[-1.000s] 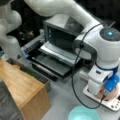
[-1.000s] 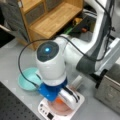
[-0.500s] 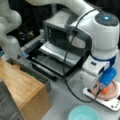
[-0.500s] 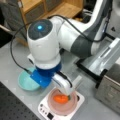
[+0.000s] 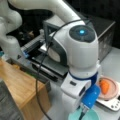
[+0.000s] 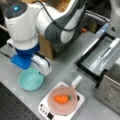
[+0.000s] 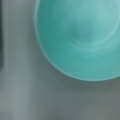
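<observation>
The gripper [image 6: 41, 72] hangs at the right rim of the teal bowl [image 6: 30, 79] in a front view, and the wrist view looks straight down into that bowl [image 7: 82, 37], which sits on the grey table [image 6: 63, 67]. Whether the claw is released or clenched cannot be told, since the fingers do not show. The carrot [image 6: 61, 99] lies on the pink plate [image 6: 62, 110] to the bowl's right, long axis left to right, apart from the claw.
</observation>
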Controlling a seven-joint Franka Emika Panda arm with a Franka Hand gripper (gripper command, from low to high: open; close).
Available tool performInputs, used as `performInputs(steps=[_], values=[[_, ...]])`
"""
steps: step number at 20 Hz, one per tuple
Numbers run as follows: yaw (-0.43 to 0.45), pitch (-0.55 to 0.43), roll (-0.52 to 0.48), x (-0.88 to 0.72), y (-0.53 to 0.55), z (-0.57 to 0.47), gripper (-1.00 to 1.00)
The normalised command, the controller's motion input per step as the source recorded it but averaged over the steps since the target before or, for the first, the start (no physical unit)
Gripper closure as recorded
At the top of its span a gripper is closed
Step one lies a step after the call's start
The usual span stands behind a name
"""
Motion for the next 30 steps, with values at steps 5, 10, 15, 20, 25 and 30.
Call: performInputs(steps=[5,10,15,20,25,30], values=[[0.123,0.062,0.148,0.39,-0.6,0.02,-1.0],[0.04,0.099,0.105,0.41,-0.32,-0.05,-1.0],[0.01,0.087,0.112,0.34,-0.08,-0.17,-1.0],[-0.008,0.012,0.114,0.22,-0.04,-0.2,-1.0],[-0.011,-0.03,0.13,0.12,-0.05,-0.23,-1.0],[-0.029,-0.054,0.149,0.05,-0.04,-0.28,-1.0]])
